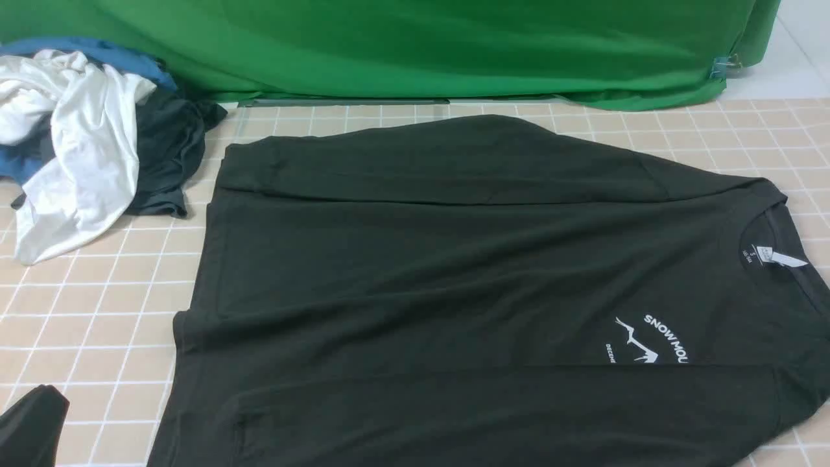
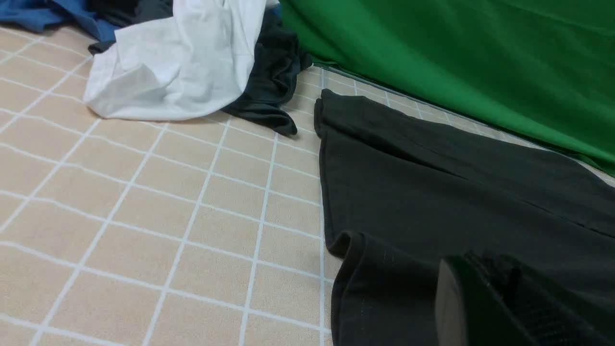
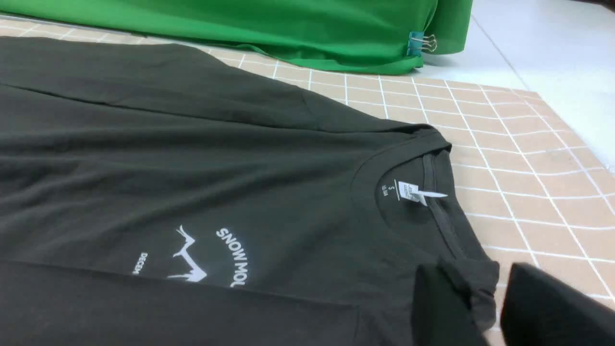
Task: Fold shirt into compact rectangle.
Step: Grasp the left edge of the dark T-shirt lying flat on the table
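The black shirt [image 1: 454,279] lies flat across the tiled table, collar and white neck tag [image 1: 775,257] to the right, hem to the left. Its far and near sides are folded inward, and the near fold covers part of the white print [image 1: 652,340]. My left gripper [image 1: 32,415] sits at the near left, apart from the hem, and looks shut [image 2: 473,263] with nothing in it. In the right wrist view my right gripper [image 3: 478,276] stands open at the near shoulder. A curled bit of the shirt [image 3: 240,158] lies beyond its fingers [image 3: 439,307].
A pile of white, blue and dark clothes [image 1: 84,143] sits at the back left corner. A green cloth [image 1: 421,45] drapes along the back, held by a clip [image 1: 725,65]. The table's tiled surface [image 3: 543,144] ends at the right over pale floor.
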Motion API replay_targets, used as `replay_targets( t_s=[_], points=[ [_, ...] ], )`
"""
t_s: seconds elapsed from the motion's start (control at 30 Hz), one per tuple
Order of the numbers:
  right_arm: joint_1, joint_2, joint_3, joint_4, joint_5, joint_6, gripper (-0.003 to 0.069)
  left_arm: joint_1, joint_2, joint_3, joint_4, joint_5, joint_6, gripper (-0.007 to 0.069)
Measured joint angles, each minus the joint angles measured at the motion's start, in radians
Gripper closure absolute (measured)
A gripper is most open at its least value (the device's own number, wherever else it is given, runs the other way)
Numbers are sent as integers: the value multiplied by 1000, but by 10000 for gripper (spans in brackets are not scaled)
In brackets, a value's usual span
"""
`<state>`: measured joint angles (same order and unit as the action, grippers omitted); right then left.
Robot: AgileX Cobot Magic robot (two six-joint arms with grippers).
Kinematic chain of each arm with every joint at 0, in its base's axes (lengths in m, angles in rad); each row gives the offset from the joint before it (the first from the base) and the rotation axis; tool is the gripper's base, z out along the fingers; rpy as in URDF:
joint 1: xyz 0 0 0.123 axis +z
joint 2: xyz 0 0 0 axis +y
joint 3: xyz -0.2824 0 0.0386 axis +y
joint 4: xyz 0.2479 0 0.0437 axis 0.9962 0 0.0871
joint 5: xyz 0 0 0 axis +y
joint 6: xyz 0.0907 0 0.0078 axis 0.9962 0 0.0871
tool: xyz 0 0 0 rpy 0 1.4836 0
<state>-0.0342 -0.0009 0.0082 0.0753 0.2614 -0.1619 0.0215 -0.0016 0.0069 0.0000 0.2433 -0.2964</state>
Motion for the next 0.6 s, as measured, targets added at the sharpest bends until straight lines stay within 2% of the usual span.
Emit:
replay_targets(
  t_s=[0.47,0.6],
  points=[
    [0,0,0,0,0,0,419,0,0,0,24,0,25,611],
    [0,0,0,0,0,0,419,0,0,0,76,-23,43,611]
  ],
)
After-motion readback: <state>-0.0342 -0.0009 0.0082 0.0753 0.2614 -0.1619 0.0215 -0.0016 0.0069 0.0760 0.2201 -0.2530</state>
